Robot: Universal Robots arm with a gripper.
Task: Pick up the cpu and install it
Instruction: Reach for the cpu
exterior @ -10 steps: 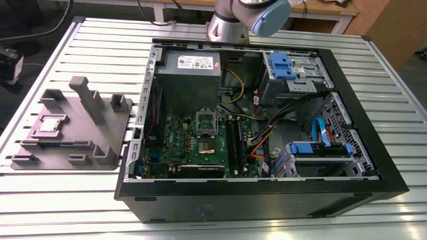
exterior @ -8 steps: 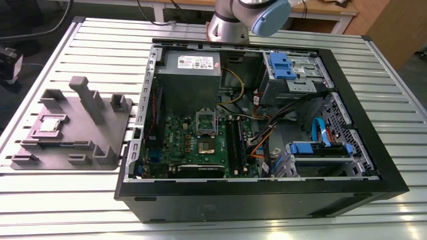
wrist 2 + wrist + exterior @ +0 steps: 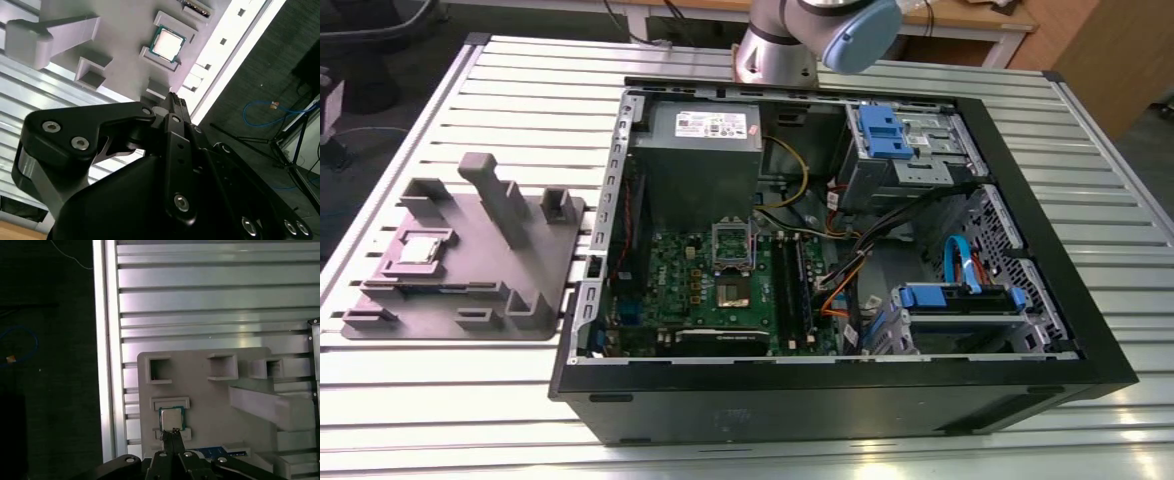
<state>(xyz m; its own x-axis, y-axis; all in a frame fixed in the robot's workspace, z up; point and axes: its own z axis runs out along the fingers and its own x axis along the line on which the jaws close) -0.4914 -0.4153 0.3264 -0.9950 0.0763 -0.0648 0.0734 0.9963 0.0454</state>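
In the exterior view the small square cpu with a pale silver metal top lies flat in a recess of the grey plastic fixture, at the exterior view's left, apart from the open black computer case. In the second wrist view the black gripper points toward the cpu, fingers together and empty. In the first wrist view its tip lines up with one cpu edge, so a clean pick, I judge, needs the fingers parted, centred, level
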